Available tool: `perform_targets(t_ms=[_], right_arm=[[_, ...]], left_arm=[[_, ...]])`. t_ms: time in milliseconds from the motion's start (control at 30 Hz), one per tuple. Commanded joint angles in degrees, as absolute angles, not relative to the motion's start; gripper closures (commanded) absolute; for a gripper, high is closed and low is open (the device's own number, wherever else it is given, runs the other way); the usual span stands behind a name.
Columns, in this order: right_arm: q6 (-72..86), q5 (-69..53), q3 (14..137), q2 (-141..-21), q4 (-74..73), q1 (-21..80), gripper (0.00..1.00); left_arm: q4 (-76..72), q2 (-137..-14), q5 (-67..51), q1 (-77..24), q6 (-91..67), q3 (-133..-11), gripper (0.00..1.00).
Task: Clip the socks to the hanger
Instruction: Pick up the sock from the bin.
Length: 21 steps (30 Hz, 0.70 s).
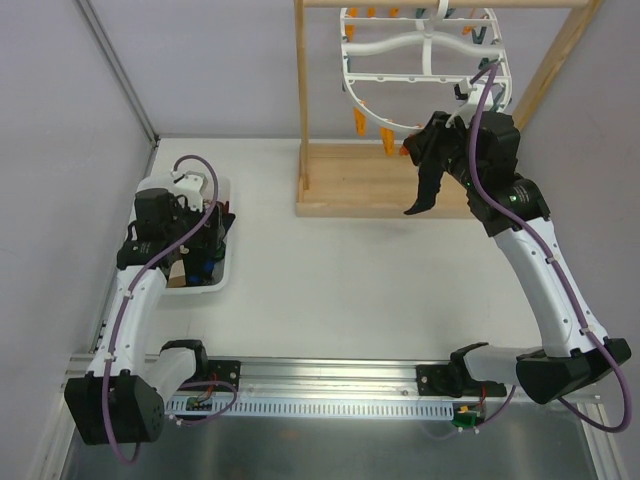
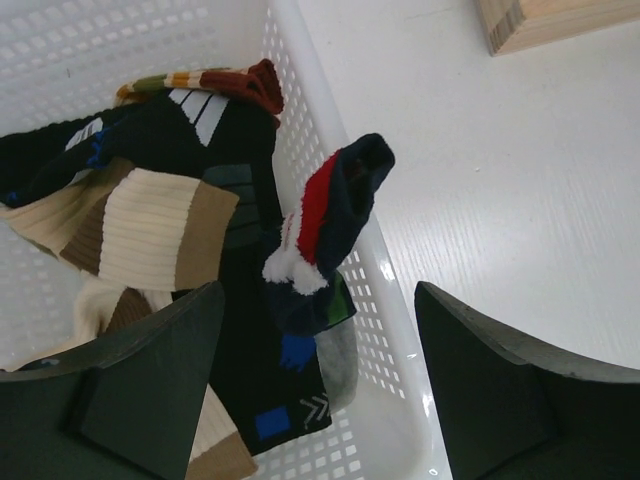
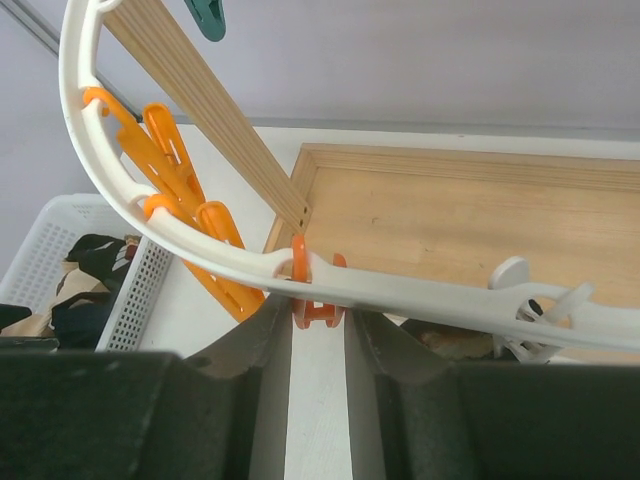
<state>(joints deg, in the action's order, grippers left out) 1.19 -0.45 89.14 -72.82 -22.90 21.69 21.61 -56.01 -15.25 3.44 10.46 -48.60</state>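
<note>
Hanger [image 3: 420,292] white; pegs [image 3: 170,150] orange, some teal. Stand [image 3: 450,210] pale wood. Basket [image 2: 330,150] white. Socks [image 2: 160,230] black, cream-tan striped, red-navy.

R end effector [image 3: 318,318] — astride orange peg [image 3: 312,302]

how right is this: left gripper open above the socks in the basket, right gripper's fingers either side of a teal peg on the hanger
Nearly: the peg is orange, not teal, as the right wrist view shows. The rest stands: left gripper open above the socks in the basket, right gripper straddling that peg on the hanger.
</note>
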Motion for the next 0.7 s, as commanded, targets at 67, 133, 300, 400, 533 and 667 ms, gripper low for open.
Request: perform_targets(t_ms=[67,133,300,400,533,667], right_arm=[[0.62,-2.02,91.67,-72.51,-20.3,21.71,0.95],[0.53,-2.2,91.5,-72.42,-20.13,21.71,0.95],[0.88,-2.9,91.32,-72.51,-19.51,21.71,0.95],[0.97,-2.99,90.71,-72.16,-18.99,21.71,0.95],[1.23,-3.16,90.26,-72.07,-18.28,21.62,0.96],[1.49,-3.34,90.35,-72.25,-18.37,21.71,0.96]], left_arm=[[16.36,-55.46,-24.07,3.87,17.14,-47.29,0.25],[15.3,-56.16,-23.57,3.95,17.31,-46.32,0.28],[14.5,-60.55,-21.97,3.96,17.4,-46.76,0.37],[13.63,-60.56,-23.98,4.22,17.58,-46.85,0.49],[11.52,-60.38,-25.05,4.39,17.32,-46.14,0.67],[11.51,-61.17,-25.93,4.57,17.23,-46.23,0.8]])
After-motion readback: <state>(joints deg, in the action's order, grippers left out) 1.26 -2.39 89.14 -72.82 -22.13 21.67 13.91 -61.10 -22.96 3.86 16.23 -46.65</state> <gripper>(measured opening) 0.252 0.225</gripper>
